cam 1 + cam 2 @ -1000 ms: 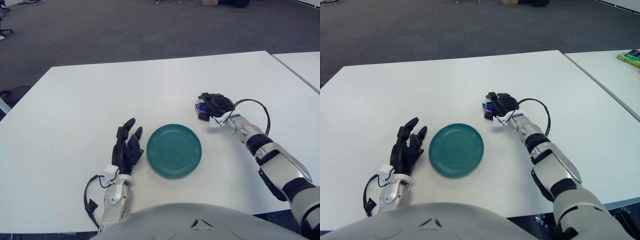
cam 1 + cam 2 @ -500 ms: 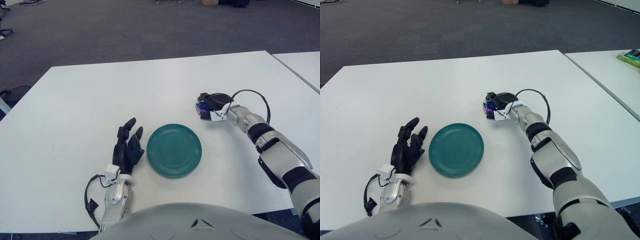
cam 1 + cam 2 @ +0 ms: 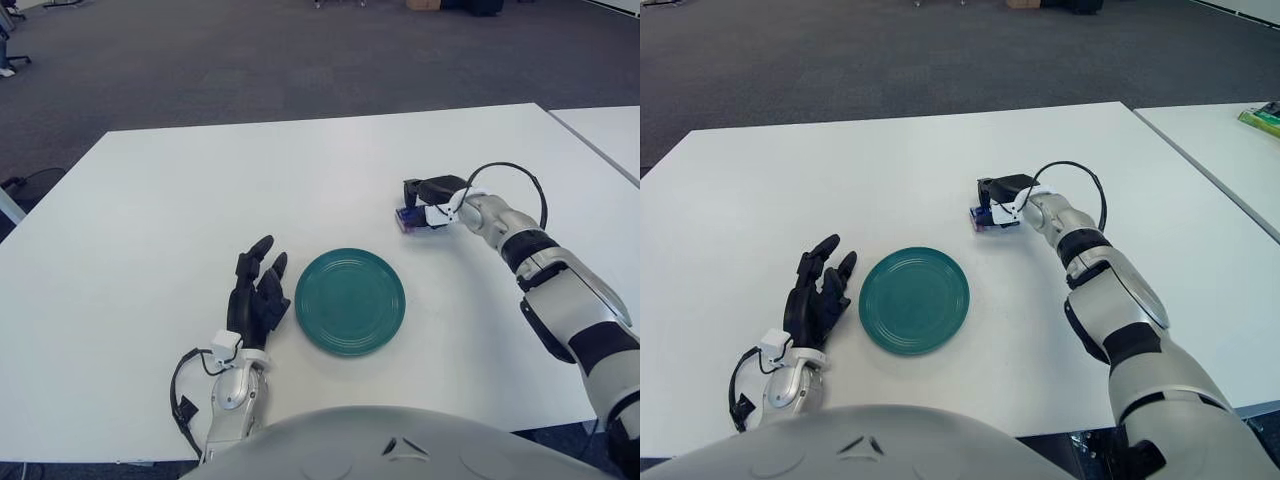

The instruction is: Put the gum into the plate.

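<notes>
A small purple-blue gum pack (image 3: 408,219) is held at table level, right of and behind the round teal plate (image 3: 350,301). My right hand (image 3: 425,196) is over the gum with its black fingers curled around it, wrist rotated sideways. The gum also shows in the right eye view (image 3: 984,219), with the right hand (image 3: 1002,194) on it and the plate (image 3: 914,299) to its lower left. My left hand (image 3: 257,291) is held open above the table just left of the plate, fingers spread.
The white table (image 3: 180,200) carries only the plate and gum. A second white table (image 3: 1230,140) stands to the right across a narrow gap, with a green object (image 3: 1262,116) on it. Grey carpet lies beyond.
My right hand has rotated at the wrist and shifted slightly back with the gum in its fingers. The plate and my left hand have not moved.
</notes>
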`<state>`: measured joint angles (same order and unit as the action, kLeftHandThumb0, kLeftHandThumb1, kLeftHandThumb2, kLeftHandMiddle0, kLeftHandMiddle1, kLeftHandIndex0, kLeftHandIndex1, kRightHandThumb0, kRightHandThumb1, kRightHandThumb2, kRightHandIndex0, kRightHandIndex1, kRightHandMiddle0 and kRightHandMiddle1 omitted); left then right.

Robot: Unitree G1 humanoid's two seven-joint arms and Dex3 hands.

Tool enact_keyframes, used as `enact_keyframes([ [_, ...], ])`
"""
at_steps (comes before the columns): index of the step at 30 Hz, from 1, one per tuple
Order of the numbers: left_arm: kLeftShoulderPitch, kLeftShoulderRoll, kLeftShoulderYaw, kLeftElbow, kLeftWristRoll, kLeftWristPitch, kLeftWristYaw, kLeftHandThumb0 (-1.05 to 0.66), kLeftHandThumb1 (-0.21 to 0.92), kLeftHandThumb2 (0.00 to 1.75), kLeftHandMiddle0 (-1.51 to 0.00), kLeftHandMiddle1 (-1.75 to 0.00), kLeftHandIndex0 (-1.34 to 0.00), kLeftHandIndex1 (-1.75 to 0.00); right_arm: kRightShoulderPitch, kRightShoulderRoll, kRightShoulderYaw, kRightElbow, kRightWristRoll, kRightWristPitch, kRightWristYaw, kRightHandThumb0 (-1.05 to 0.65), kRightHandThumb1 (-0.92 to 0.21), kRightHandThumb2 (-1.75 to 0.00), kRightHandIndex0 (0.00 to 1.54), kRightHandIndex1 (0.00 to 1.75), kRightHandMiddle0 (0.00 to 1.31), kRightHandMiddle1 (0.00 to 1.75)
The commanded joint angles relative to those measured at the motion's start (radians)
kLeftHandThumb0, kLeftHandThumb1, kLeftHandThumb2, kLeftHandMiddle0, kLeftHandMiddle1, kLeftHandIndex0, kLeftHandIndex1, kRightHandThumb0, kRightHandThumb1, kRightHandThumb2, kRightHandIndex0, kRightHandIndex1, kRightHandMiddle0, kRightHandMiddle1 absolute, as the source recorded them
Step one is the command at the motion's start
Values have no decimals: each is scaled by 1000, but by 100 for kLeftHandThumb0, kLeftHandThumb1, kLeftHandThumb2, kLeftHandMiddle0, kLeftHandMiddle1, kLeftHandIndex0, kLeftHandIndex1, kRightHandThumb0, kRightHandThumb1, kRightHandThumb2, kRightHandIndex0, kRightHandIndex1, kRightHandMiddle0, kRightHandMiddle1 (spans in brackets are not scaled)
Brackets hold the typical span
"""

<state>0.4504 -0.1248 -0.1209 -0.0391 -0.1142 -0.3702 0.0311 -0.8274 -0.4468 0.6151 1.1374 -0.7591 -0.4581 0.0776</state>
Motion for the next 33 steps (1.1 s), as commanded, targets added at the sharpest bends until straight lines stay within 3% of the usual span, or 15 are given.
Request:
enact_keyframes([
  [1, 4, -38, -10, 16, -6, 17, 9, -76, 92, 80, -57, -4, -11, -85, 60, -45, 17, -8, 2, -50, 79, -51, -92, -55, 73, 174, 54, 174],
  [6, 8, -36, -9, 10, -5, 21, 13, -77, 92, 81, -55, -3, -10, -85, 93, -106, 14, -117, 14, -116, 165, -50, -92, -56, 78, 175, 57, 175],
  [13, 2, -39, -6, 20, -21, 20, 9, -77, 92, 81, -56, -3, -11, -86, 114, -142, -22, -277, 61, -102, 265, -47, -92, -58, 81, 175, 59, 175],
  [14, 1, -39, -5, 22, -23, 20, 8, -77, 92, 80, -56, -3, -11, -86, 113, -139, -27, -286, 63, -94, 268, -46, -87, -64, 80, 175, 54, 175],
  [16, 0, -40, -5, 24, -29, 19, 7, -76, 92, 80, -57, -4, -10, -86, 96, -118, -46, -292, 70, -67, 253, -42, -74, -78, 79, 175, 44, 175],
  [19, 0, -37, -5, 25, -34, 17, 6, -76, 92, 79, -57, -4, -10, -86, 96, -95, -82, -328, 78, -36, 195, -40, -68, -85, 77, 175, 39, 175],
  [26, 1, -24, 5, 20, -36, 16, 7, -76, 92, 80, -57, -4, -10, -86, 107, -83, -157, -452, 132, -68, 144, -40, -62, -93, 78, 175, 39, 175],
  [33, 6, -8, 10, 8, -30, 20, 0, -77, 92, 82, -56, -4, -10, -86, 180, -75, -241, -718, 208, -51, 150, -41, -58, -98, 84, 175, 42, 175],
])
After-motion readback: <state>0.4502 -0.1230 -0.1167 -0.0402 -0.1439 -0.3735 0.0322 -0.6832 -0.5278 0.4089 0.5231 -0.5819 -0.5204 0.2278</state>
